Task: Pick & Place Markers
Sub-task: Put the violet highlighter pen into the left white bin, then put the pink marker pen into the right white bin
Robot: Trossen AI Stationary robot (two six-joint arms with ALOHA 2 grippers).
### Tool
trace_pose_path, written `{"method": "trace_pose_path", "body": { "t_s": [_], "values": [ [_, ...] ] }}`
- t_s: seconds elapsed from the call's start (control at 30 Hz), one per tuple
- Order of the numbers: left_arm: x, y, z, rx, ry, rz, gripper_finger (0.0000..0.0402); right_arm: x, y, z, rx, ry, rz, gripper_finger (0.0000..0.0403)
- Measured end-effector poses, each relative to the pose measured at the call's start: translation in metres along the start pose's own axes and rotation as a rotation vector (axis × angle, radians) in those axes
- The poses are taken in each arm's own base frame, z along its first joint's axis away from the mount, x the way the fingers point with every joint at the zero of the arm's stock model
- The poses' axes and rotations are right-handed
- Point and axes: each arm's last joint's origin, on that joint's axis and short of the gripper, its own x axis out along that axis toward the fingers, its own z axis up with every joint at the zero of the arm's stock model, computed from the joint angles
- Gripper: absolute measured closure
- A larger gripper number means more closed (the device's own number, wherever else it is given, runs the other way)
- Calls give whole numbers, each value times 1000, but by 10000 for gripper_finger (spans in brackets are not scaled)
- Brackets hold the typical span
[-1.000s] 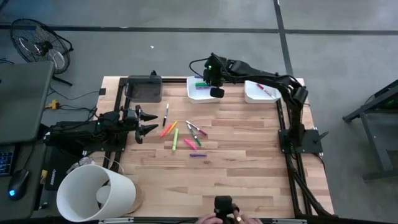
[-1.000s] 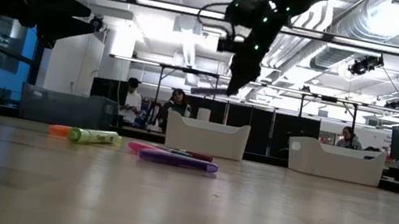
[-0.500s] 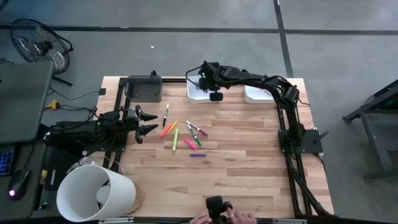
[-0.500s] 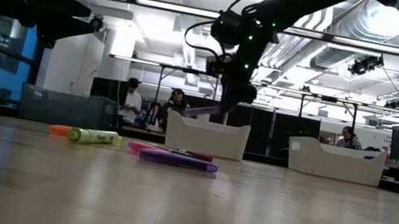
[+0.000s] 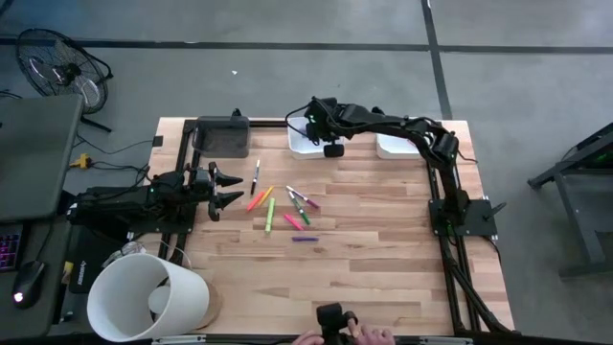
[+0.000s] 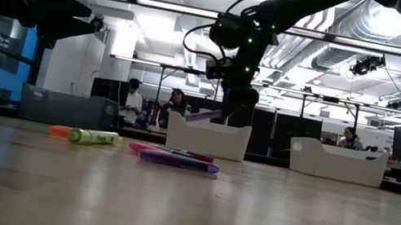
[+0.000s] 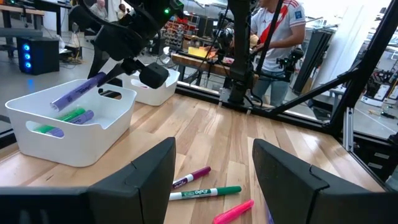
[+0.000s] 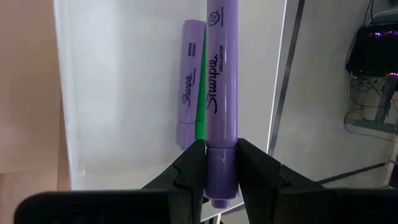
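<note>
My right gripper (image 8: 221,158) is over the left white tray (image 5: 306,142) at the table's far edge, shut on a purple marker (image 7: 78,93). A second purple marker (image 8: 191,93) and a green one (image 8: 200,127) lie on that tray's floor. Several markers (image 5: 287,211) in orange, green, pink, purple and black lie flat on the wood at mid table. My left gripper (image 5: 225,187) waits open at the table's left side, pointing level toward them. My right gripper pinches the purple marker near one end (image 8: 221,163) between its two fingers. The fingers slant down from above, and the marker sticks out crosswise to them. It is lifted clear above the tray, tilted, with its free end (image 7: 57,104) lower.
A second white tray (image 5: 397,146) stands at the far right, a dark grey box (image 5: 222,137) at the far left. A big white cylinder (image 5: 144,297) lies at the near left corner. A person's hand with a dark object (image 5: 340,324) is at the near edge.
My right gripper has gone down and a little toward the table's left edge, over the left white tray, rolling its wrist as it went. The purple marker has come down with it, close above the tray's rim. Most of this took place in the first half second.
</note>
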Motion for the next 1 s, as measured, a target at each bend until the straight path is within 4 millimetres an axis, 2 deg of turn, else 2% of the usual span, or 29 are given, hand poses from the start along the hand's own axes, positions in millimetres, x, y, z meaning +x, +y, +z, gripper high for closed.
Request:
{"method": "trace_pose_path", "body": {
  "t_s": [0.4,0.77,1.0],
  "values": [
    [0,0,0,0,0,0,190,-3,6,5,-8,-16,10,326],
    [0,0,0,0,0,0,190,-7,9,8,98,12,-32,238],
    [0,0,0,0,0,0,190,-31,18,17,89,6,-78,232]
  ]
}}
